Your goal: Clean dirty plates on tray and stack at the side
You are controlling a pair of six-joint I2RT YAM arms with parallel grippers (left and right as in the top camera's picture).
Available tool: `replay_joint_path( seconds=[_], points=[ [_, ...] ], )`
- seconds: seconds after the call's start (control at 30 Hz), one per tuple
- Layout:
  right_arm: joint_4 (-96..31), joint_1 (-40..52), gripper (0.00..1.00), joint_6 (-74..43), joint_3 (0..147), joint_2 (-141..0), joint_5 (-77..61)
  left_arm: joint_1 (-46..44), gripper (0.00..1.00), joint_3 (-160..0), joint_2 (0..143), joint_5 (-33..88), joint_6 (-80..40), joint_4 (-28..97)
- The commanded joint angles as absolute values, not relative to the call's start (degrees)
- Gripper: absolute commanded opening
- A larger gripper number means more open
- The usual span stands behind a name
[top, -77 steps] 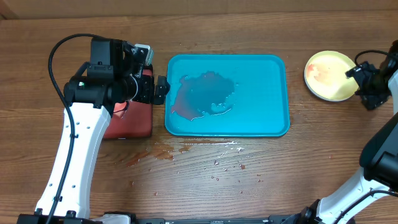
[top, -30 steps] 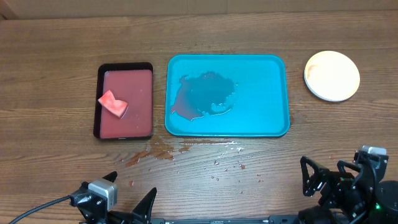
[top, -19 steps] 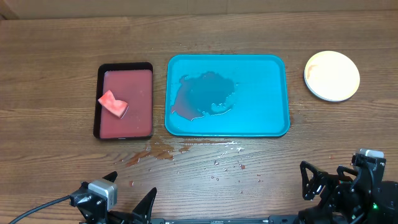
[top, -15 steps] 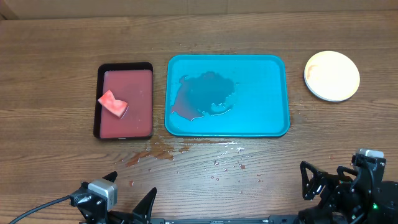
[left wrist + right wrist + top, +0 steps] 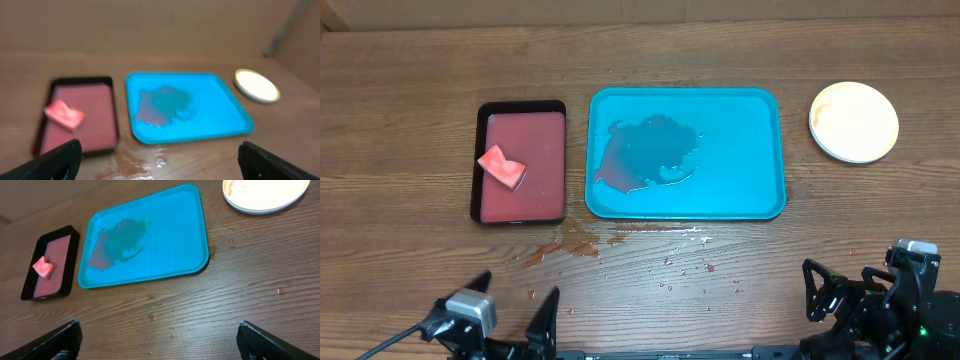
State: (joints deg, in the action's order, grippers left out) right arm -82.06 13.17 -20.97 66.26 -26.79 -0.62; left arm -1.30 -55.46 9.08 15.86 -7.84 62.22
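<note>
Standing left of the teal tray [image 5: 745, 175], a black-rimmed red tray [image 5: 520, 104] holds a pink sponge [image 5: 501, 166]. A reddish puddle [image 5: 650, 152] covers part of the teal tray, and sauce spatter [image 5: 570, 245] marks the table [image 5: 400, 230] in front of it. A plate sits right of the teal tray, well apart from both grippers. The left gripper [image 5: 516, 292] and right gripper [image 5: 840, 285] hang at the near edge, fingers fully spread, holding nothing.
</note>
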Motion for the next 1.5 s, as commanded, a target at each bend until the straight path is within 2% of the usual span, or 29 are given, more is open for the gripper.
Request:
replay_joint_path(
  seconds=[0.0,0.43,0.9,1.47],
  points=[
    [-81.8,13.54,1.0,-20.97,66.02,-26.37,-0.05,2.07,1.0,-48.12,4.54,15.14,-3.64,55.83],
    [-81.8,13.54,1.0,-20.97,66.02,-26.37,-0.05,3.86,1.0,-18.35,0.23,23.62,-3.9,20.84],
    [-81.8,13.54,1.0,-20.95,66.02,-26.37,-0.05,3.84,1.0,-1.19,0.21,24.1,-10.87,-1.13],
    [-81.8,13.54,1.0,-20.97,66.02,-26.37,-0.05,3.73,1.0,-0.27,0.34,25.12,-12.03,2.42]
  ],
)
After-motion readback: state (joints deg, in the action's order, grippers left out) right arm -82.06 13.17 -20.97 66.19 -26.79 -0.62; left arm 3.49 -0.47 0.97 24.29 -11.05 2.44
